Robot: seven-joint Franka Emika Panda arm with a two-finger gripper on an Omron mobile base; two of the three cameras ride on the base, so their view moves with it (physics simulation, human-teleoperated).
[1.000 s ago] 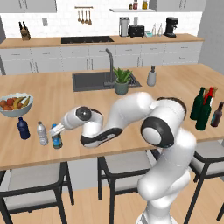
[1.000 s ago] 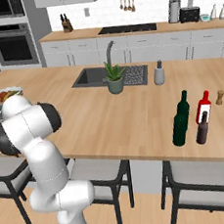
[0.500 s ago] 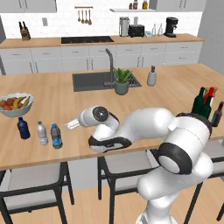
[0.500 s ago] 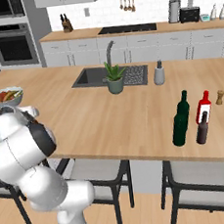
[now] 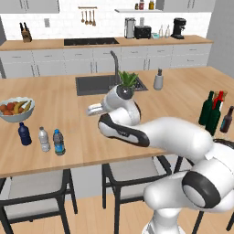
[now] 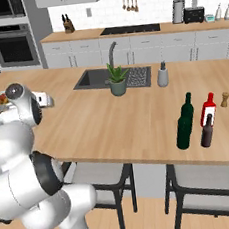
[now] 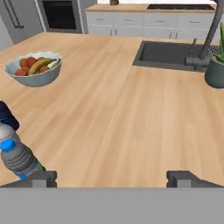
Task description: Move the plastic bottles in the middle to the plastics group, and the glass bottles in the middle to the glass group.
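From the left base view, three small bottles stand in a row near the counter's (image 5: 68,114) front left edge: the squat navy bottle (image 5: 24,134), the silvery-clear bottle (image 5: 44,139) just beside it, and the blue-capped water bottle (image 5: 58,142) next to that, all upright and free of the arm. The gripper (image 5: 93,109) hangs over the countertop well to their right, empty. At the far right a cluster of dark green bottles (image 5: 210,111), a red bottle (image 5: 219,98) and a brown bottle (image 5: 226,119) overlap, so their count is hard to tell. From the right base view, a green wine bottle (image 6: 184,122), the red bottle (image 6: 208,112) and the brown bottle (image 6: 206,131) stand close together. In the hand view the finger tips (image 7: 40,178) stand spread wide apart, nothing between them; the water bottle (image 7: 15,154) sits at the lower left, a fruit bowl (image 7: 33,68) beyond.
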